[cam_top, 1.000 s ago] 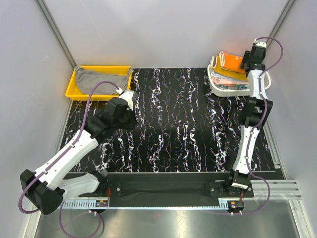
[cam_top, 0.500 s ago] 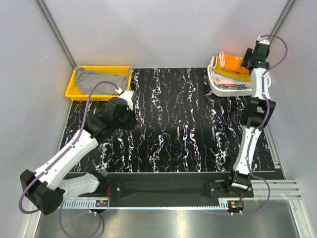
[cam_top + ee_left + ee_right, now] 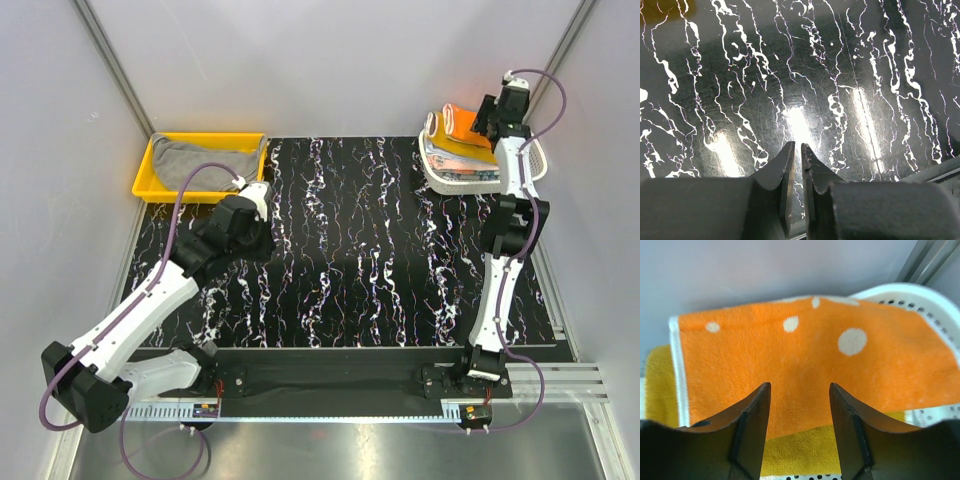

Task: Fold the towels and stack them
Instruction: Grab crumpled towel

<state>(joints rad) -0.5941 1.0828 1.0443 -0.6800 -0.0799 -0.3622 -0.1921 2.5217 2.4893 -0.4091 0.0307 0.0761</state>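
A stack of folded towels lies in the white basket (image 3: 478, 183) at the back right; an orange towel with white dots (image 3: 466, 122) (image 3: 805, 352) is on top, over a yellow one (image 3: 805, 452). My right gripper (image 3: 487, 118) (image 3: 800, 387) is open, its jaws wide apart just above the orange towel, holding nothing. A grey towel (image 3: 205, 160) lies crumpled in the yellow tray (image 3: 145, 176) at the back left. My left gripper (image 3: 262, 240) (image 3: 798, 146) is shut and empty, well above the black marbled table.
The black marbled mat (image 3: 360, 260) covers the table between the tray and the basket. Grey walls close the back and sides; metal posts stand in the back corners.
My right gripper has shifted slightly left and back over the basket's towel stack. The left arm has not moved.
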